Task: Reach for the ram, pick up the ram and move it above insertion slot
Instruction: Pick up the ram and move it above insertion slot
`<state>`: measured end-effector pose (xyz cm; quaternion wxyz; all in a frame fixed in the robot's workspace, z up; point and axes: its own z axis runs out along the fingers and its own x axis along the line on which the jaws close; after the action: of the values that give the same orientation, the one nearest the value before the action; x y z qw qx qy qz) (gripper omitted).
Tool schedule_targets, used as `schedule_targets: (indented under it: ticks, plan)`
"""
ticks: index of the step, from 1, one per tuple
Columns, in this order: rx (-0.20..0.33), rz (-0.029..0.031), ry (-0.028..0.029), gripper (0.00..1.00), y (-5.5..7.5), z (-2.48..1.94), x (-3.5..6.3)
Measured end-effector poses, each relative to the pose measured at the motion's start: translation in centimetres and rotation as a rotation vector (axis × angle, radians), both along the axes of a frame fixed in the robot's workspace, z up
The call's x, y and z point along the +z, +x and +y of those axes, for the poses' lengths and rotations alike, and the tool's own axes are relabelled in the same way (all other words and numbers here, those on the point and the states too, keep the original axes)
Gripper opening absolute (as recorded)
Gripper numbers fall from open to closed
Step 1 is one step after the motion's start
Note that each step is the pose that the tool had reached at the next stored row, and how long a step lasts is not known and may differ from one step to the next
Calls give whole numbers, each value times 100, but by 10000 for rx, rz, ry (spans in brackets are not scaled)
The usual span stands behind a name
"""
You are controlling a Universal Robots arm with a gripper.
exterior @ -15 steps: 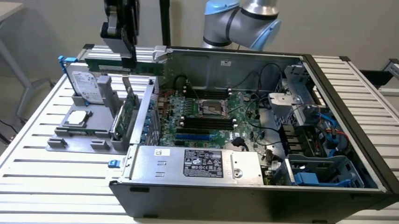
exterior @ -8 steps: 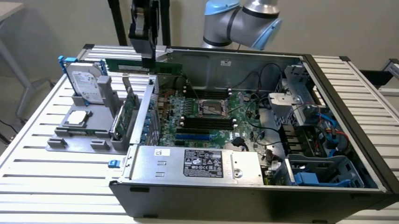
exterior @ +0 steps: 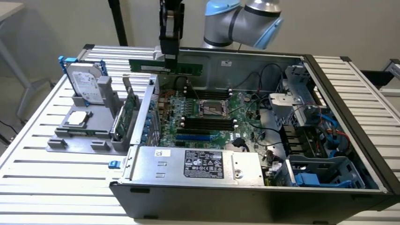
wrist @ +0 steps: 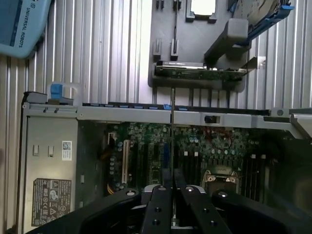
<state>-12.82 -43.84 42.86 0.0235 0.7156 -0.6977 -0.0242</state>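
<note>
A slatted grey bench (exterior: 50, 168) is being seen carrying an open computer case (exterior: 250, 183) with its side panel off, so that the green motherboard (exterior: 206, 117) is being exposed. A grey power supply (exterior: 196, 164) with a printed label is sitting at the near edge of the case in the exterior view. Toward the exterior view's left, a grey fixture tray (exterior: 78, 138) is being shown on the bench, with a hard drive (exterior: 84, 86) standing upright in it, a processor chip (exterior: 78, 118) lying flat in front of the drive, and a taller green expansion card (exterior: 128, 117) standing on edge just beside the case wall.

The ram (exterior: 167, 66) is being held in the air above the far left corner of the case, level and lengthwise, well clear of the motherboard. It is being pinched by the hand (exterior: 170, 58), whose dark fingers (exterior: 167, 44) are pressed together on the upper edge of the stick. In the wrist view the ram (wrist: 172, 146) is being seen edge-on as a thin line running out from between the closed fingers (wrist: 158, 209), over the case rim and the board below. The dark memory slots (exterior: 206, 124) are lying beside the processor socket (exterior: 211, 108).
</note>
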Motion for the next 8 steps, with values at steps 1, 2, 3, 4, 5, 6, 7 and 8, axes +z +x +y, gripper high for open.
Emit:
schedule_targets:
  ticks: [1,2,3,4,5,6,7,8]
  plan:
    - [-1,0,0,13,45,14,-9]
    - [-1,0,0,13,90,29,-18]
    - [0,0,0,13,135,44,-27]
    - [-1,-1,1,13,180,61,-37]
    - [-1,0,0,13,224,79,-47]
    - [-1,-1,0,13,268,97,-58]
    - [0,-1,0,13,311,116,-69]
    - [-1,-1,0,13,357,138,-81]
